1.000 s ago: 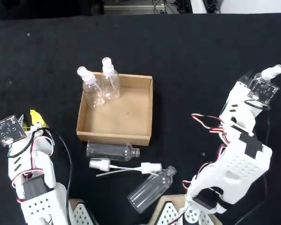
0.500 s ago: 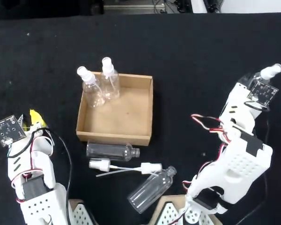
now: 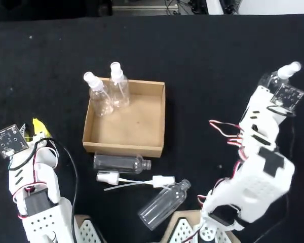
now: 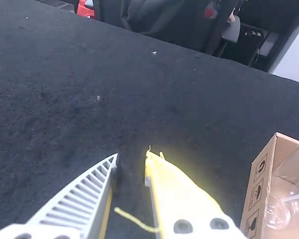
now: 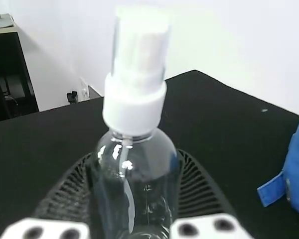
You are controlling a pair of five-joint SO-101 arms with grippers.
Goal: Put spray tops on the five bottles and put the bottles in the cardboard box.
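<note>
Right gripper (image 5: 134, 199) raised off the bench (image 3: 202, 61) at about 2 o'clock from the cardboard box (image 3: 124, 148), well apart from it. Fingers (image 5: 199, 186) clamped on either side of the held bottle (image 5: 137, 164), gripping the clear body, spray top already on and pointing away from the arm's base.

Most likely trouble from here: a slip. Smooth round plastic pinched between two ribbed fingers, with a long swing toward the box ahead; could twist or slide loose on the way. Could also catch the box's 3 o'clock wall if brought in too low, or tip the two capped bottles (image 3: 99, 98) standing in the 11 o'clock corner if set down too close to them. Safer to aim for the bare floor toward the 4 o'clock side.

Left to do, judging by the layout: a bare bottle (image 3: 120, 163) lying just beside the box at 6 o'clock, a second bare bottle (image 3: 162, 205) at 5 o'clock, two loose spray tops (image 3: 108, 177) between them.

Right arm stretched out toward 2 o'clock, wrist lifted. Left gripper (image 4: 132, 157) at 8 o'clock from the box, low over bare bench, fingers slightly apart, holding nothing.
</note>
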